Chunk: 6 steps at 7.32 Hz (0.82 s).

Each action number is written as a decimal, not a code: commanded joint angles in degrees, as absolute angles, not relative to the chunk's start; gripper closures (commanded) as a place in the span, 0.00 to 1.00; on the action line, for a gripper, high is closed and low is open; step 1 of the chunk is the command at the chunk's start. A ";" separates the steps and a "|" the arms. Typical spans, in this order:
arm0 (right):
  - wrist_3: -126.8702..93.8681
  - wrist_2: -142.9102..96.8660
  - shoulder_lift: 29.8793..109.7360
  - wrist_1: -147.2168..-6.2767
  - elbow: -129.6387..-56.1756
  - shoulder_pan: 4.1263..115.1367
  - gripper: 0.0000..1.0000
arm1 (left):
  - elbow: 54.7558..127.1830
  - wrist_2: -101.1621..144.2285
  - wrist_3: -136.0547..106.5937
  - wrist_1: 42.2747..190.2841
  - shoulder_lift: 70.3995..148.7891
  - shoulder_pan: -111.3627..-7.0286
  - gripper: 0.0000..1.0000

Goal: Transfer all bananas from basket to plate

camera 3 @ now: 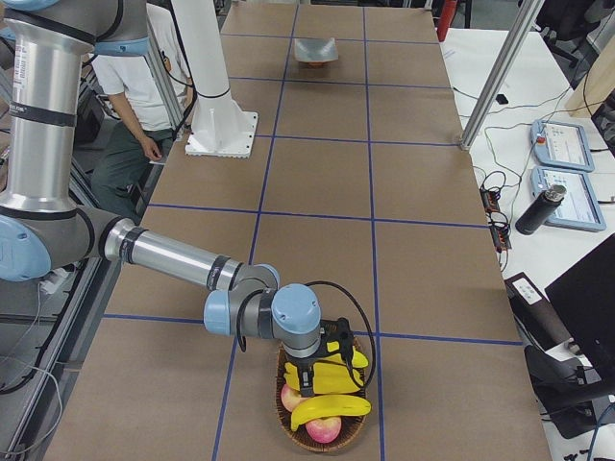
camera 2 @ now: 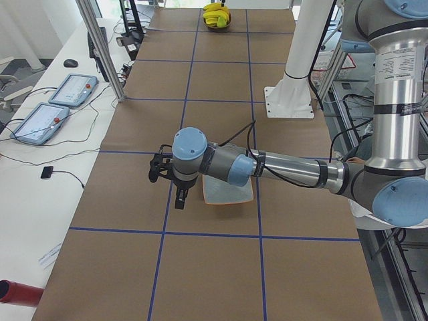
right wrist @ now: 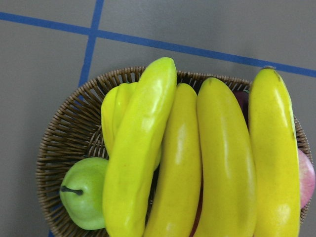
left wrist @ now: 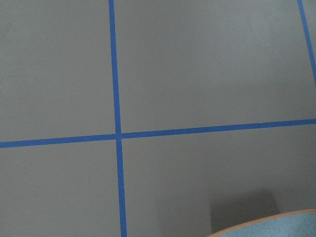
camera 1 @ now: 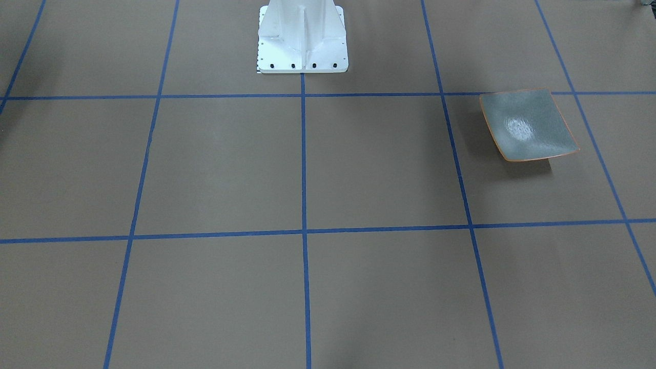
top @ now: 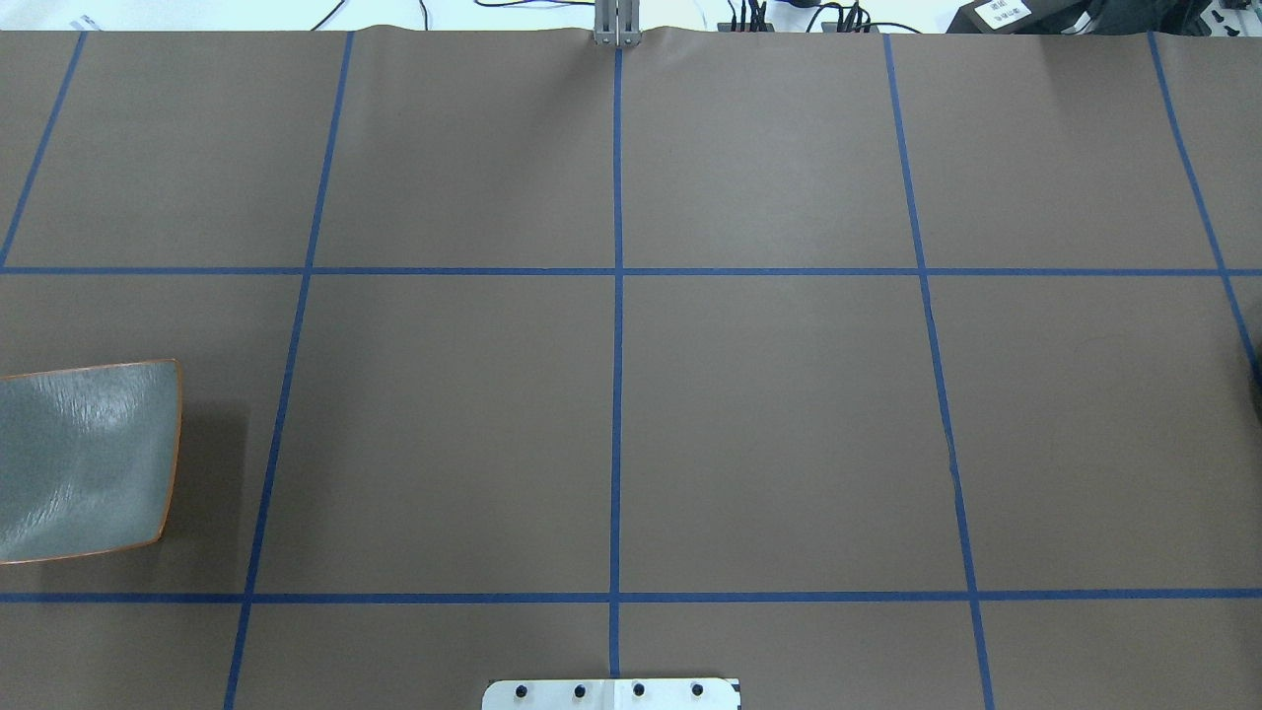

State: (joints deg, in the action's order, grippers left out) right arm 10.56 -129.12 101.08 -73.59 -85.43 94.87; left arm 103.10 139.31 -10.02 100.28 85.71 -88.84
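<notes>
Bananas (right wrist: 222,163) lie under right claw (camera 3: 309,384); left claw (camera 2: 177,195) near plate (camera 1: 528,125); whether open, cannot tell.

Blue tape lines (top: 617,325) grid the brown table (top: 769,424). A green pear (right wrist: 84,195) and pink-red apples (camera 3: 325,429) sit at one end. A dark bottle (camera 3: 535,210) and two control tablets (camera 3: 558,146) rest on the white side desk (camera 3: 577,86); a person in a white T-shirt (camera 3: 144,72) stands opposite.

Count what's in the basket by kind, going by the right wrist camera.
bananas: 4
green pear: 1
pink fruit at the right edge: 1
yellow-green piece behind the leftmost banana, kind unclear: 1
dark piece between bananas, kind unclear: 1
Total: 8 seen; more may hide underneath.
</notes>
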 commanded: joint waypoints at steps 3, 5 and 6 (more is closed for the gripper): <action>10.37 -128.67 100.99 -72.35 -81.83 95.01 0.14 | 104.67 139.31 -10.02 100.28 84.82 -88.95 0.01; 10.11 -128.67 100.81 -68.83 -79.81 95.01 0.29 | 106.16 139.31 -10.02 100.28 83.59 -88.95 0.01; 9.67 -128.76 100.55 -68.82 -79.80 95.01 0.53 | 106.61 139.31 -10.02 100.28 83.41 -89.03 0.01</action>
